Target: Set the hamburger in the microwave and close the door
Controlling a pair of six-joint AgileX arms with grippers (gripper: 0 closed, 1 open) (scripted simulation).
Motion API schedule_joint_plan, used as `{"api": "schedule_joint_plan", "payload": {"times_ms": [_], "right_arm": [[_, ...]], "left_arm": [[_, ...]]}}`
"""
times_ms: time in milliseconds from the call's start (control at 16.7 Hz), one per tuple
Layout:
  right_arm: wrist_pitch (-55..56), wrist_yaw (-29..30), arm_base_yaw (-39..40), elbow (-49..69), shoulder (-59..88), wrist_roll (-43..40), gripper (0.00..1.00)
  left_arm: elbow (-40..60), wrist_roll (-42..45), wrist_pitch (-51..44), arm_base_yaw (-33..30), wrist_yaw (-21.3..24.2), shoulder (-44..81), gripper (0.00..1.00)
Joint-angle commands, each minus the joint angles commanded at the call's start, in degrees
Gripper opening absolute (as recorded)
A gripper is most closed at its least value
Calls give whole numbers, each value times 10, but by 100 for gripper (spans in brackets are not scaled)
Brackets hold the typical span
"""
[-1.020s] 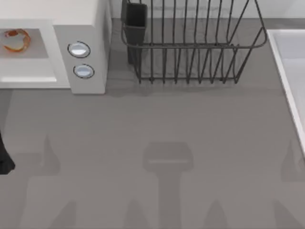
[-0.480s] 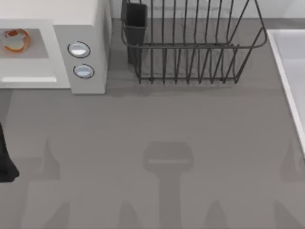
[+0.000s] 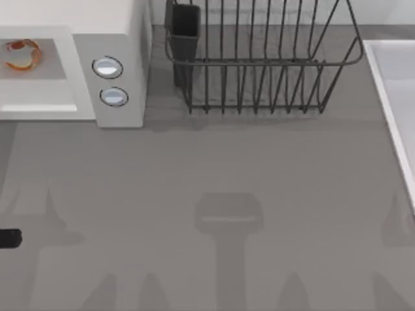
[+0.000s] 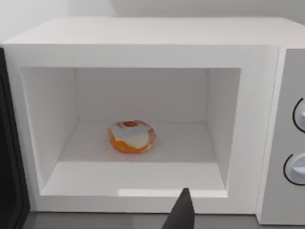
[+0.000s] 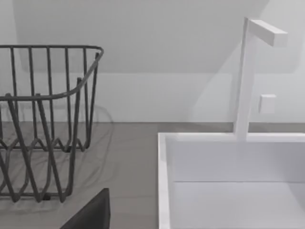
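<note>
The hamburger (image 4: 131,136), a cream lump with orange patches, lies on the floor of the microwave (image 4: 143,45), near the middle of the open cavity. From above, the hamburger (image 3: 23,54) shows inside the microwave (image 3: 117,26) at the table's back left. The door (image 4: 9,157) stands swung open, a dark panel along the cavity's edge. My left gripper (image 4: 182,212) hangs in front of the cavity, apart from the hamburger and holding nothing that shows. A black part of the left arm (image 3: 9,238) pokes in at the table's left edge. My right gripper (image 5: 90,214) is parked by the sink.
Two round knobs (image 3: 107,67) sit on the microwave's side panel. A dark wire rack (image 3: 259,58) stands at the back middle. A white sink (image 3: 395,97) with a tap (image 5: 248,71) takes the right side. Bare grey tabletop (image 3: 214,168) stretches in front.
The black part of my left arm has slid toward the table's near edge and drawn back to the left edge. The hamburger has not moved.
</note>
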State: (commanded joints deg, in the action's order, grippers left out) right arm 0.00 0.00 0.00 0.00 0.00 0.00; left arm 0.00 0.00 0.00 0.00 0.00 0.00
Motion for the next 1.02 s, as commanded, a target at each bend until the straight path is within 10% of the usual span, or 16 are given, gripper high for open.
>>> {"api": "schedule_joint_plan", "payload": {"times_ms": [300,1020], "right_arm": [[0,0,0,0,0,0,100],[0,0,0,0,0,0,100]], "left_arm": [[0,0,0,0,0,0,0],[-4,0,39,34,34,36,0]]}}
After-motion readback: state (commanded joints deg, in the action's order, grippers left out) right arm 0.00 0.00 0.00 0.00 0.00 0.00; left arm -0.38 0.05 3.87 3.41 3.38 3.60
